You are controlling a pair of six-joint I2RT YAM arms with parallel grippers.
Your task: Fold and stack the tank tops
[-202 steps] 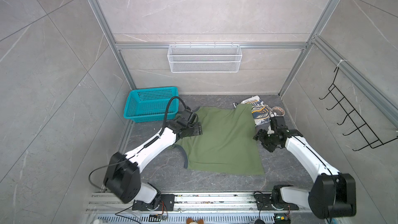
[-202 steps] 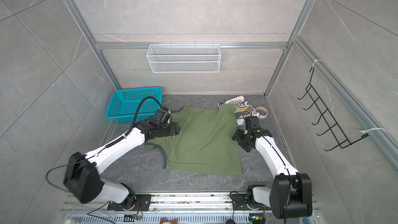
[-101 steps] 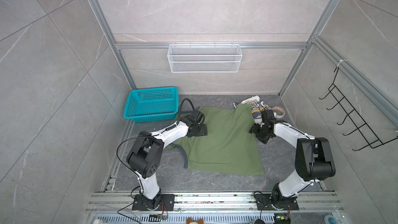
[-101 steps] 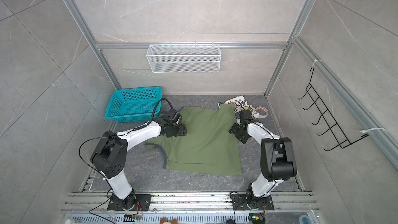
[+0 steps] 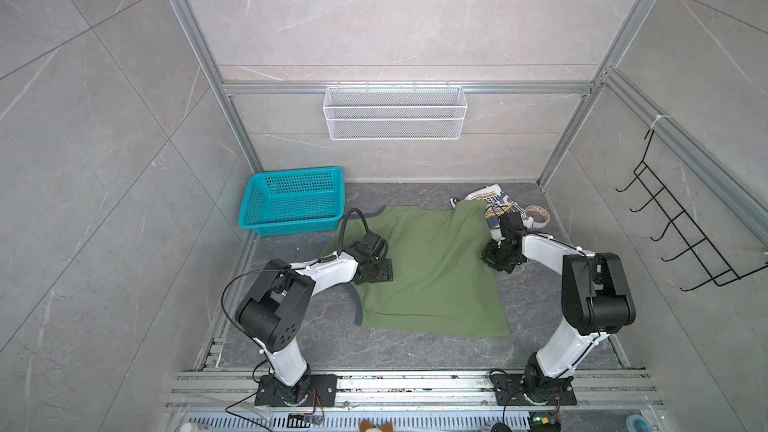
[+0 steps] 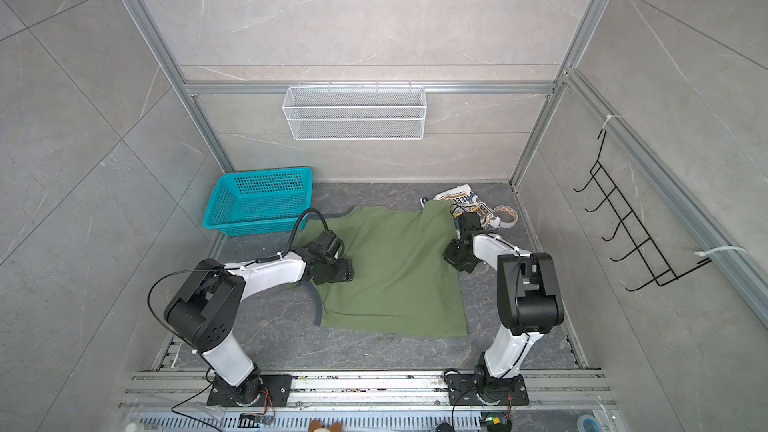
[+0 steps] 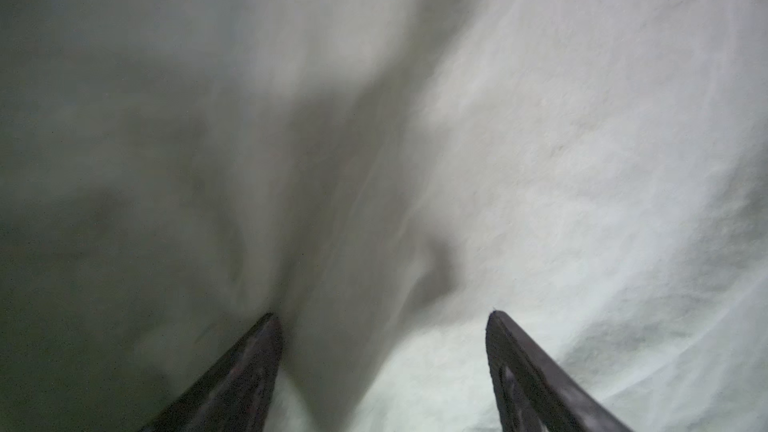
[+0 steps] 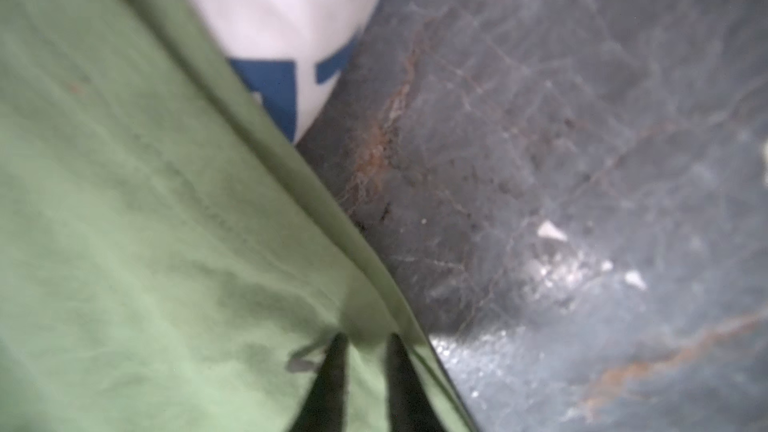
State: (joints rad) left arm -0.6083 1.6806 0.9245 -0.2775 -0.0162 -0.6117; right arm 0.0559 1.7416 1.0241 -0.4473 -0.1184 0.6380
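Right gripper (image 8: 368, 340) first: its jaws are pinched almost together with a ridge of green cloth bunched between them. That's a grip on the right-hand edge of the olive tank top (image 8: 145, 222), right where the hem meets bare worktop (image 8: 582, 139). Over to the left gripper (image 7: 382, 317): jaws spread wide, nothing caught between them, tips low over cloth that the wrist camera washes out pale. Both top views put it on the garment's left side, so it looks poised to bite but has no hold yet. Widening out, the olive tank top lies spread open and mostly flat across the middle of the worktop, with a band of grey trim (image 5: 356, 305) curling off its near left corner. The white tank top (image 5: 494, 205) is a crumpled heap in the far right corner, its edge tucked under the olive one, and a roll of tape (image 5: 538, 214) sits just beside it. The teal basket (image 5: 291, 201) stands at the far left corner. By my reading this is early going, with no fold in either garment and no stack anywhere. Still to come are the olive top's first fold, then flattening and folding the white one, then stacking the pair.
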